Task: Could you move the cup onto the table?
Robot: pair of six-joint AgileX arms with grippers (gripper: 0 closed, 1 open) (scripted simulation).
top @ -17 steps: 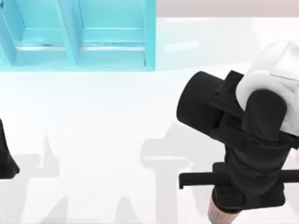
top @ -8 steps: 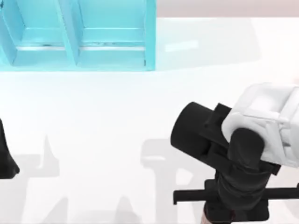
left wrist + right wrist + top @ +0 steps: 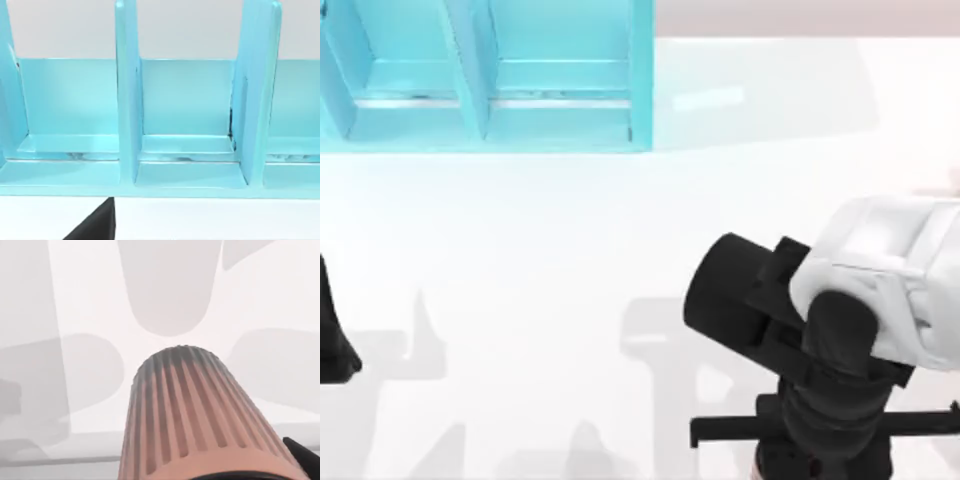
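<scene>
**A:** Top view first: our right arm [image 3: 840, 350] hangs over the counter's [image 3: 550, 250] right side, well clear of the turquoise shelf unit [image 3: 480, 90] at the back left. Makes sense to us, since the cup is meant to end up on open counter, not in a compartment. Our left arm [image 3: 332, 335] is parked at the left edge.

**B:** Can we see the right tool's fingers from up there?

**A:** Nope, the arm's own body covers them, so from above we can't tell.

**B:** Left wrist view?

**A:** Just the shelf unit's compartments [image 3: 185, 125] straight ahead, with counter below. We can't tell the left tool's state.

**B:** And the right wrist view?

**A:** There's the cup [image 3: 195, 415], pinkish and ribbed, sitting close under the camera with its base pointing down at the counter [image 3: 90, 300]. We'd judge the right tool is clamped on its rim end, held upright so it can go straight down. Whether the base is touching yet, we can't tell.
</scene>
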